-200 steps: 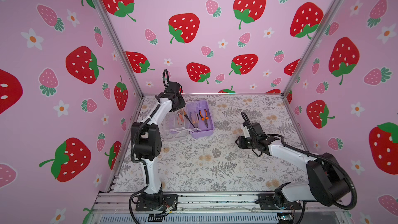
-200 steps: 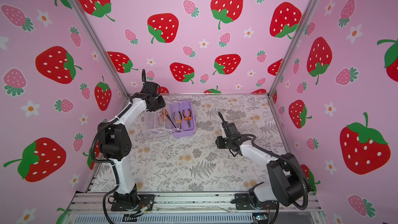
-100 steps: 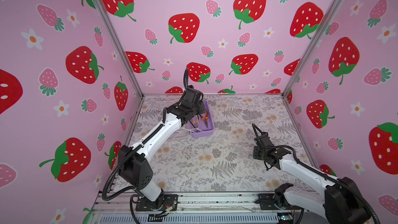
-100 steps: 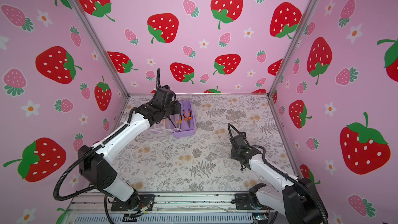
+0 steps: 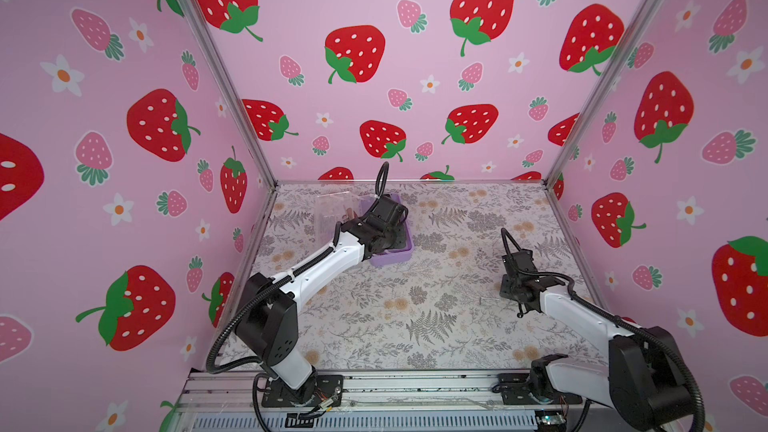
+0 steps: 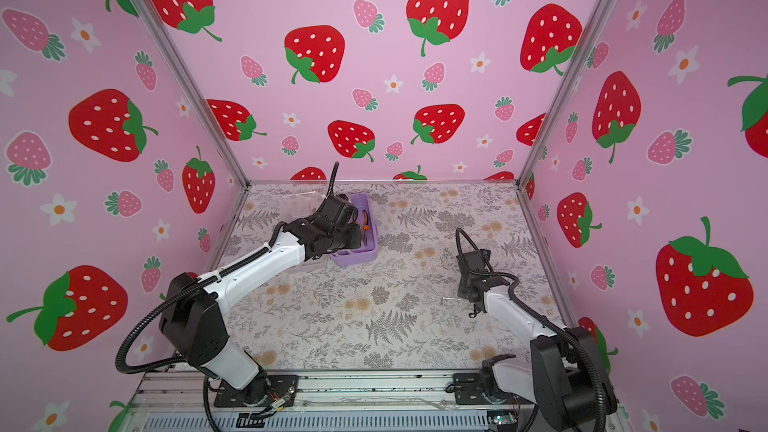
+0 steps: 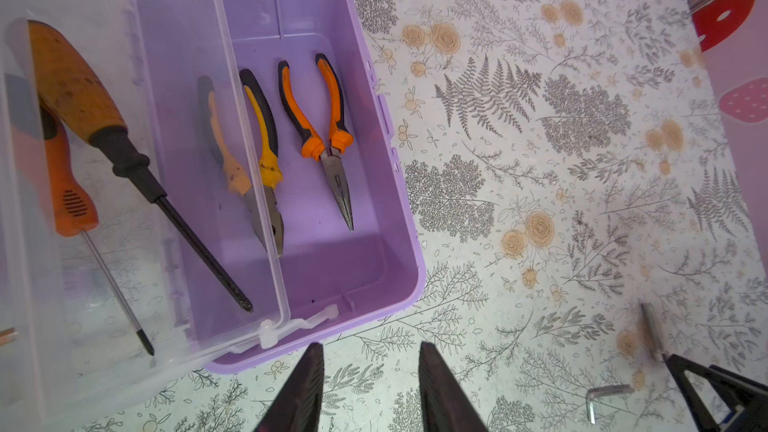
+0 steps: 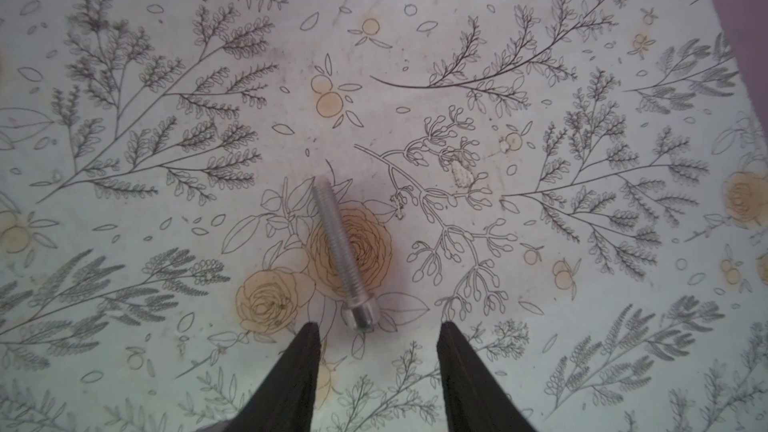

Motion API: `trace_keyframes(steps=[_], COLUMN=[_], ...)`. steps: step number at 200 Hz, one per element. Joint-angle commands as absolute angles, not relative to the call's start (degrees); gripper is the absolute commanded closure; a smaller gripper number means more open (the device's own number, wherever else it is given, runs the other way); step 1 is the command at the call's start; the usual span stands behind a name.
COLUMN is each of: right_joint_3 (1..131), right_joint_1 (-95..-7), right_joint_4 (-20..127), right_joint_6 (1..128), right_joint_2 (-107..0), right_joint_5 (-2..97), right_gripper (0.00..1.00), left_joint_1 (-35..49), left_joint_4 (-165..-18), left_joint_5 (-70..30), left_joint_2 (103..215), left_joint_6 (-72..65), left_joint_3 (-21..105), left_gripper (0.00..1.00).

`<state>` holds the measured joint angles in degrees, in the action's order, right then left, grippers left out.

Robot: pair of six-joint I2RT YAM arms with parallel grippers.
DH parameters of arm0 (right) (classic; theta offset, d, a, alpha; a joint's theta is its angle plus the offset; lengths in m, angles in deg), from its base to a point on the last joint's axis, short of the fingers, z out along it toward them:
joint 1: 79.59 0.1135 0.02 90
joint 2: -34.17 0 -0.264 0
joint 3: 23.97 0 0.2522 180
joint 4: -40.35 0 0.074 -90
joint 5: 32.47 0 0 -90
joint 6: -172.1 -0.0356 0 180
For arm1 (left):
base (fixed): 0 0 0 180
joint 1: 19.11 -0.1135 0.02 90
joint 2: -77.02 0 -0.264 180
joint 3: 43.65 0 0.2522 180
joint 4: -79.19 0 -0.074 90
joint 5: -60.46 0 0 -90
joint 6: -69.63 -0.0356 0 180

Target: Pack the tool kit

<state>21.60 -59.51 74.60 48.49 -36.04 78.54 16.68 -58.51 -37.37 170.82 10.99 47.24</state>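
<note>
Right gripper (image 8: 379, 325): jaws parted, empty, lined up on the head of a loose bolt (image 8: 338, 251), near right, likely for pickup. Left gripper (image 7: 370, 344): parted, empty, just beside the tool kit (image 7: 340, 276), far left, open to receive.

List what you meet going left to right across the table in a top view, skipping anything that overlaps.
The clear lid → lilac base → hex key → right arm.

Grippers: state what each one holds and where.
Nothing held. Left gripper gapes empty by the case; right gripper stands open above the loose bolt.
</note>
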Motion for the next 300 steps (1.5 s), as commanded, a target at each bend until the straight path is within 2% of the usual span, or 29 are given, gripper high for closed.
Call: trace_keyframes(steps=[1,55,73,77,88,137,180,209,224,248,300], right_joint_3=[22.58,19.57,17.01,16.67,16.01,15.56,19.09,24.61,27.2,29.73,31.19], right_joint_1=[-59.75,-56.6,-55.03,-54.53,-53.18,-50.72,-50.5,-46.56,-42.81,-38.28,-31.26], right_joint_4=[74.79,75.22,73.37,73.36,70.99,66.47,63.54,65.12,66.15,67.16,63.69], right_joint_6=[50.5,49.41,47.52,47.13,46.23,45.72,46.57,47.12,46.62,45.61,46.33], right_joint_2=[-34.46,-29.67,-28.93,-28.8,-28.97,-34.81,-43.45,-50.3,-53.51,-58.56,-60.38], right_joint_5=[72.79,59.81,54.08,53.29,51.83,50.84,55.24,59.99,63.01,66.55,62.33], right_gripper=[0.52,0.53,0.49,0.44,0.41,0.38,0.38,0.44,0.55,0.66,0.67], left_joint_1=[17.47,17.76,17.74,17.78,17.77,17.76,17.73,17.76,17.76,17.63,17.63], left_joint_4=[-58.7,-58.51,-58.28,-58.15,-58.15,-58.31,-58.48,-58.7,-58.88,-58.94,-59.2], left_joint_5=[-37.1,-34.81,-35.28,-35.4,-35.68,-36.04,-35.86,-36.12,-36.8,-37.53,-36.66], left_joint_2=[171.72,174.77,174.75,174.67,174.54,174.19,174.06,173.45,172.84,172.39,173.35], left_joint_6=[11.44,11.89,11.79,11.74,11.7,11.47,11.28,11.18,11.1,11.01,11.19], left_joint_3=[46.69,48.68,48.56,48.45,48.25,47.99,47.56,46.87,46.2,45.58,45.7], left_gripper=[0.59,0.59,0.59,0.59,0.59,0.59,0.59,0.59,0.59,0.58,0.58])
